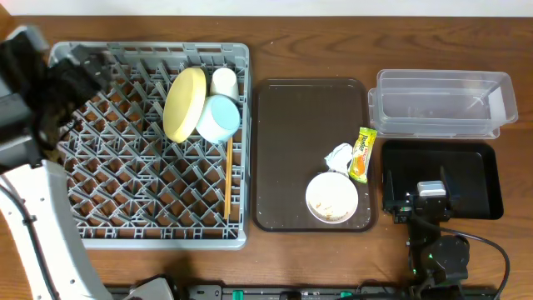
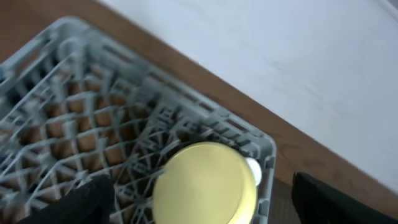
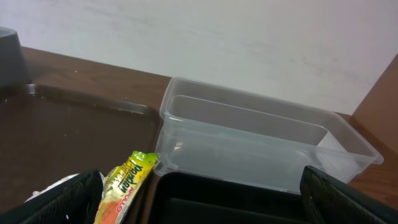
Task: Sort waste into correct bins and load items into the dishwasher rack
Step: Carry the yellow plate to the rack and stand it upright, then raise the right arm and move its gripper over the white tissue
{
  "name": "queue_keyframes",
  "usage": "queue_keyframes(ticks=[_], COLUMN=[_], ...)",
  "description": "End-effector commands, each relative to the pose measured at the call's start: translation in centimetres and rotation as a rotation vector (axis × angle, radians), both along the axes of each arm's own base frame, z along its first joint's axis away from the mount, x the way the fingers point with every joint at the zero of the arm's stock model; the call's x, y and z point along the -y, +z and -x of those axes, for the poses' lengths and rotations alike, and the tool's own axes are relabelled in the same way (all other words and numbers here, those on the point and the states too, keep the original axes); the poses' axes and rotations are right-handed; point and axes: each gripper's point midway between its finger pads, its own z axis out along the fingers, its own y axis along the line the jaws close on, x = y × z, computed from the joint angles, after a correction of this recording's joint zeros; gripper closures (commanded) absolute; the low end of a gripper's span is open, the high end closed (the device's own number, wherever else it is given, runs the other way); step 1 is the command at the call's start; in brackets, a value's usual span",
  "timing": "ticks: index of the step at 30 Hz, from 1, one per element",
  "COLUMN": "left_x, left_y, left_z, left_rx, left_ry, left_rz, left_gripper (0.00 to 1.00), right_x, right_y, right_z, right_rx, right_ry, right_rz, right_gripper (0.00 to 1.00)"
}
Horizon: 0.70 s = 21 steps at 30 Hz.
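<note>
The grey dishwasher rack (image 1: 150, 142) sits on the left of the desk (image 1: 333, 33) and holds the yellow plate (image 1: 184, 104) on edge, the light blue bowl (image 1: 219, 118) just beside it, the white cup (image 1: 223, 81) behind them and the chopsticks (image 1: 227, 179) lying along its right side. On the brown serving tray (image 1: 283, 150) the white bowl (image 1: 331, 198) holds pale crumbs (image 1: 333, 208), with the napkin (image 1: 338, 156) touching the snack wrapper (image 1: 362, 154). The wrapper's red lettering is too blurred to read. The clear tub (image 1: 441, 104) stands behind the black tray (image 1: 475, 179). The left pincer (image 2: 199, 193) hangs wide above the rack's far-left corner. The right pincer (image 3: 200, 186) is spread wide over the black tray.
</note>
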Motion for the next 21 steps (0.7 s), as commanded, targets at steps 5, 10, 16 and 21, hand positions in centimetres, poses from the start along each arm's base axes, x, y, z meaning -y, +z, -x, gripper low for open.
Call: queue_keyframes(ticks=[5, 10, 16, 21], left_x=[-2.4, -2.6, -2.6, -2.6], left_y=[0.6, 0.6, 0.6, 0.6], left_z=[1.0, 1.0, 1.0, 1.0], left_rx=[0.019, 0.018, 0.018, 0.018], left_ry=[0.059, 0.063, 0.063, 0.063], left_rz=[0.048, 0.048, 0.048, 0.048], left_gripper=[0.08, 0.07, 0.07, 0.07], right_x=[0.1, -0.1, -2.5, -2.4], right_y=[-0.1, -0.1, 0.9, 3.1], right_z=[0.0, 0.0, 0.1, 0.5], right_rx=[-0.005, -0.003, 0.033, 0.048], right_ry=[-0.001, 0.006, 0.145, 0.136], right_rz=[0.011, 0.009, -0.048, -0.187], right_gripper=[0.01, 0.01, 0.01, 0.01])
